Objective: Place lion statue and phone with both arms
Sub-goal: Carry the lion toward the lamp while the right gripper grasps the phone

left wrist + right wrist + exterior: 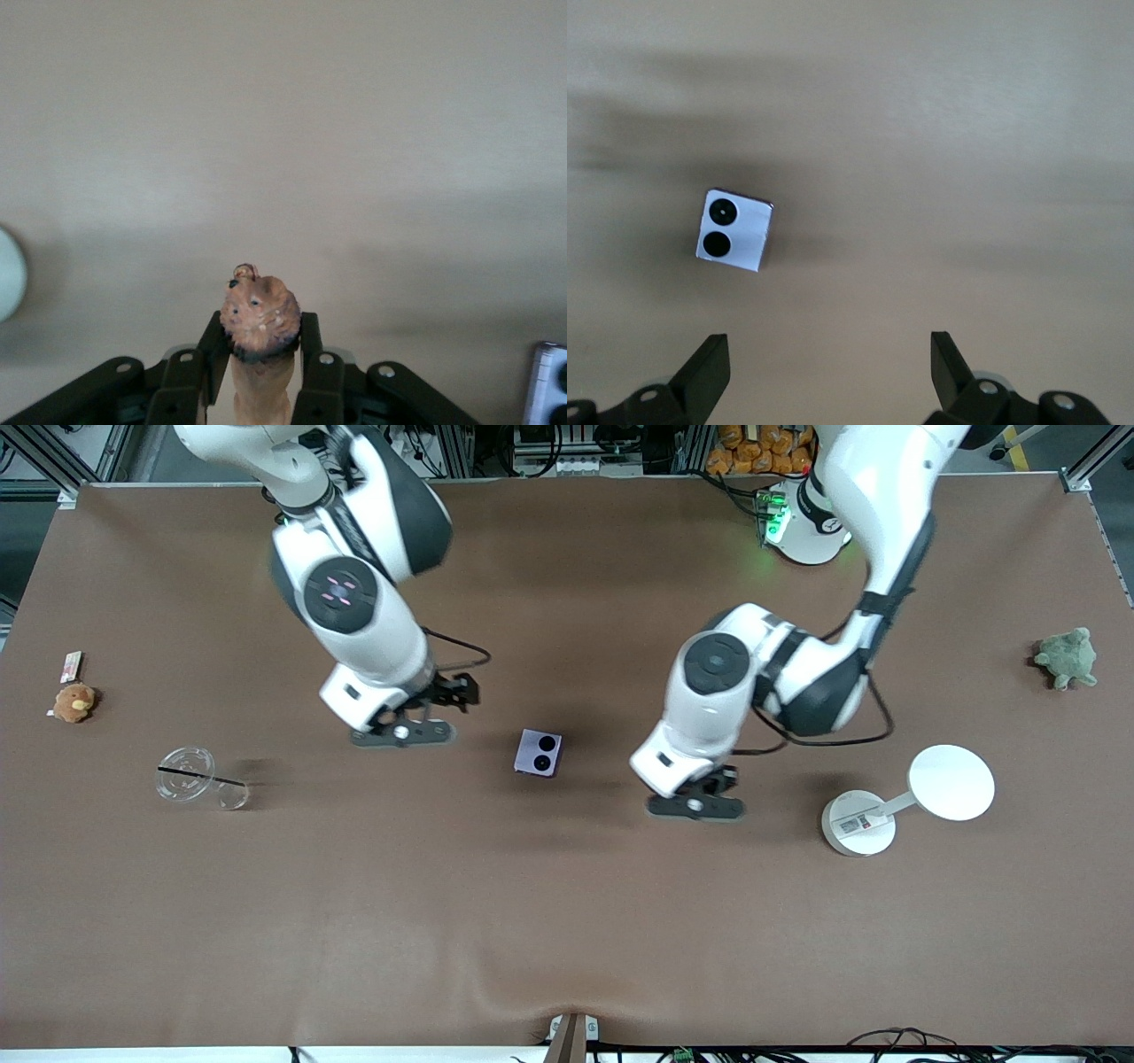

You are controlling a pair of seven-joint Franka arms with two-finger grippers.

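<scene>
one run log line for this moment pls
left hand: shut on lion statue, over bare table | right hand: open, empty | phone: on table between both arms, not held

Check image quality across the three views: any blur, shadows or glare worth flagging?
Front view: sharp, soft shadows under both arms and beside the phone, green LED glow by the left arm's base. Left wrist view: lion statue in the left gripper fairly crisp, table soft. Right wrist view: streaky table blur, phone readable, open right gripper in view.
</scene>
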